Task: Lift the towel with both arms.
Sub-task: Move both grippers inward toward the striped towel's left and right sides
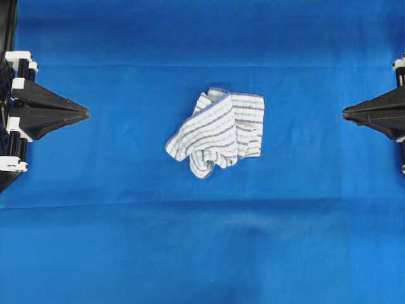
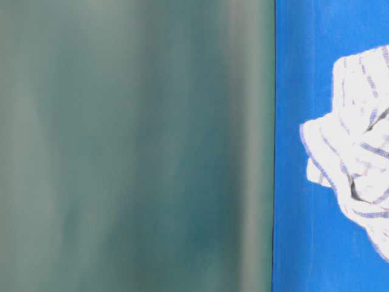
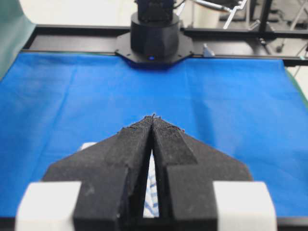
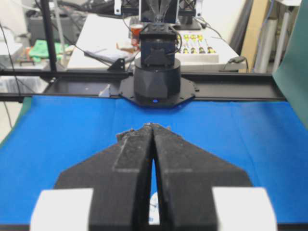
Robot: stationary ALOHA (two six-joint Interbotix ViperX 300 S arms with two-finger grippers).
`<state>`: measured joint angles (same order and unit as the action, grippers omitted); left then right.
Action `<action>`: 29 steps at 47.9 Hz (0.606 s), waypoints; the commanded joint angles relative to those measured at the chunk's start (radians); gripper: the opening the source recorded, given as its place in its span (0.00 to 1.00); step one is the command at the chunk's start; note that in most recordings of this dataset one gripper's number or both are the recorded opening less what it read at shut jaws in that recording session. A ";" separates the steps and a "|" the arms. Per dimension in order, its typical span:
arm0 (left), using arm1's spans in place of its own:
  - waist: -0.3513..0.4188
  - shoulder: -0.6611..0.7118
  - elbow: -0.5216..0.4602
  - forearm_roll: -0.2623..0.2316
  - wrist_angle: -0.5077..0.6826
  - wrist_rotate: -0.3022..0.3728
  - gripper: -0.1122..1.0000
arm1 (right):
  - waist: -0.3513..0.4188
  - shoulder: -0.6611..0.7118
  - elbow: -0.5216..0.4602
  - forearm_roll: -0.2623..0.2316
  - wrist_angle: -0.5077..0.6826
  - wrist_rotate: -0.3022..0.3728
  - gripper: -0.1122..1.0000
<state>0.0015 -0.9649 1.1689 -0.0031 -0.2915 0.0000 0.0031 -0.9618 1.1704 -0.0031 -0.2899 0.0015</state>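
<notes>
The towel (image 1: 218, 132), white with thin blue and grey stripes, lies crumpled in the middle of the blue cloth. It fills the right edge of the table-level view (image 2: 352, 152). My left gripper (image 1: 85, 113) sits at the far left, shut, tips touching, pointing toward the towel from well away. My right gripper (image 1: 345, 113) sits at the far right, also shut and empty. In the left wrist view the gripper (image 3: 153, 118) hides most of the towel (image 3: 151, 190), glimpsed through the slit behind the tips. A sliver of towel (image 4: 154, 216) shows likewise behind the right gripper (image 4: 152, 126).
A bright blue cloth (image 1: 202, 240) covers the table. The opposite arm's black base (image 3: 154, 41) stands at the cloth's far edge in the left wrist view, and another base (image 4: 156, 82) in the right wrist view. A blurred green surface (image 2: 134, 146) fills the table-level view's left.
</notes>
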 commanded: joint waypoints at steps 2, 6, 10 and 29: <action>0.002 0.048 -0.043 -0.023 0.005 -0.009 0.10 | 0.000 0.014 -0.025 0.006 0.002 0.011 0.10; 0.002 0.081 -0.063 -0.023 0.009 -0.005 0.10 | 0.000 0.035 -0.040 0.005 0.038 0.011 0.10; 0.000 0.107 -0.071 -0.023 0.011 0.000 0.10 | -0.002 0.071 -0.064 0.005 0.086 0.012 0.10; 0.002 0.331 -0.097 -0.021 0.005 0.003 0.11 | 0.000 0.333 -0.118 0.006 0.143 0.015 0.11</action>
<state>0.0015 -0.6750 1.1060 -0.0245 -0.2761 0.0015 0.0015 -0.6750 1.0815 -0.0015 -0.1427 0.0138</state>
